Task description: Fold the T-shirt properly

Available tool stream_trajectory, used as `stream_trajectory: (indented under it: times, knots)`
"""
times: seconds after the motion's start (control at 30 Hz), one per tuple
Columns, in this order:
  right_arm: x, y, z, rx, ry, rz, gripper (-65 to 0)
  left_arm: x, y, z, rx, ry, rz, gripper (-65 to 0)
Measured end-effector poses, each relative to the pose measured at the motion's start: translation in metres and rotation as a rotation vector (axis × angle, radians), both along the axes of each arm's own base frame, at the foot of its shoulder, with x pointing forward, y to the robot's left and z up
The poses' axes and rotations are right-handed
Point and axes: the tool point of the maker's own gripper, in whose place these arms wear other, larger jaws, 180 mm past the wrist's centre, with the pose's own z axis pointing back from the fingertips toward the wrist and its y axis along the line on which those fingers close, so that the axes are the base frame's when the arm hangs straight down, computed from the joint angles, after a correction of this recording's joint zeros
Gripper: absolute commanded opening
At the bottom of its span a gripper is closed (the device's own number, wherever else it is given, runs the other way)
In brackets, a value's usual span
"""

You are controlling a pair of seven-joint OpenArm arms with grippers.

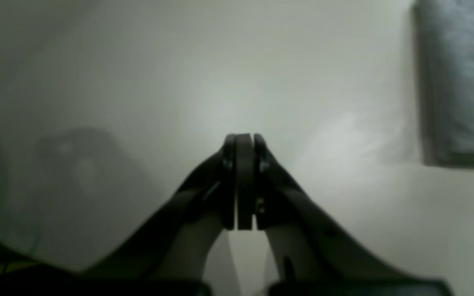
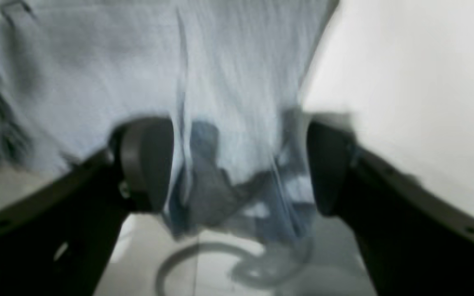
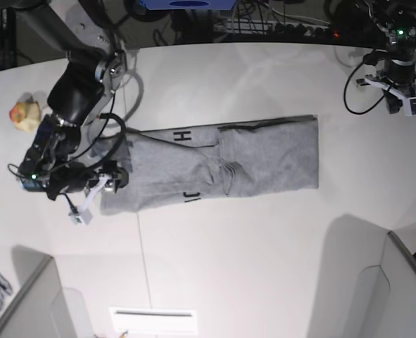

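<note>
While the right fingers (image 2: pixel 146 164) spread wide over the heather-grey cotton T-shirt's (image 3: pixel 215 165) left edge on the white tabletop (image 3: pixel 264 253), the left fingers (image 1: pixel 243 181) sit pressed together at far right.

Broad white matte tabletop (image 3: pixel 264 246) with a curved far edge, lit brightly from above, soft glare patches near the upper middle. Beyond the far rim, dark floor crowded with tangled black cables (image 3: pixel 264 21) and a white power strip (image 3: pixel 292 28) with a red glow at one end. Grey partition panels (image 3: pixel 24 303) at the near left and near right corners. Faint seam line down the table's left half.
</note>
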Motion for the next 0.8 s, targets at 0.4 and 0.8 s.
stream_trajectory:
  times: [0.4, 0.8]
  knots:
    - [0.009, 0.006, -0.017, 0.083, 0.004, -0.063, -17.0, 0.003, -0.002, 0.0, -0.008, -0.009, -0.003, -65.0]
    - [0.017, -0.017, -0.008, 0.052, -0.014, -0.107, -17.0, 0.004, -0.002, 0.0, -0.007, -0.01, -0.002, -65.0]
